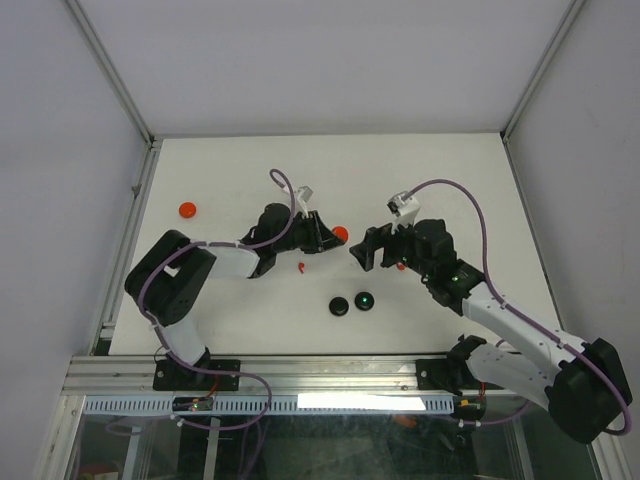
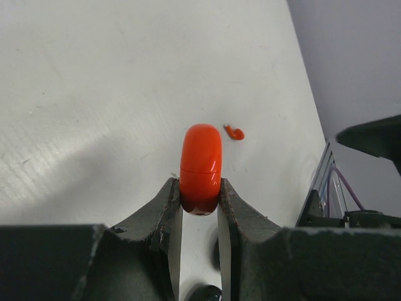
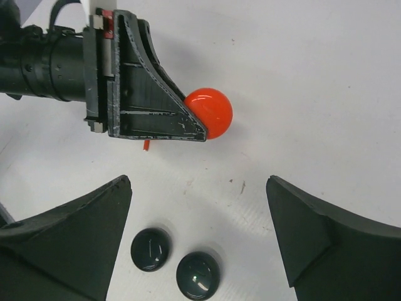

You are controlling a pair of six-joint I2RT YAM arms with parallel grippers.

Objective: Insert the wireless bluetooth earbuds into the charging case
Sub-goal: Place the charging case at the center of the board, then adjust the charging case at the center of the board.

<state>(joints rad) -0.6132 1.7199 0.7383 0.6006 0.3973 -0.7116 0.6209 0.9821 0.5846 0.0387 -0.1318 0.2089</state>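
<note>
My left gripper (image 1: 322, 236) (image 2: 200, 195) is shut on a round red charging case (image 1: 341, 234) (image 2: 201, 162) (image 3: 212, 111). It holds the case edge-on above the table, and the lid seam looks closed. One tiny red earbud (image 1: 301, 266) (image 2: 234, 132) lies on the table just beside and below the left gripper's fingers (image 3: 150, 94); in the right wrist view only its tip (image 3: 146, 145) shows. My right gripper (image 1: 362, 251) (image 3: 197, 185) stands open and empty, facing the held case from a short distance.
Two black round cases (image 1: 340, 306) (image 1: 366, 299) lie side by side near the front middle, the same black pair (image 3: 150, 249) (image 3: 198, 274) showing under the right gripper. A second red round case (image 1: 187, 209) sits at the far left. Frame rails edge the white table (image 1: 450, 180).
</note>
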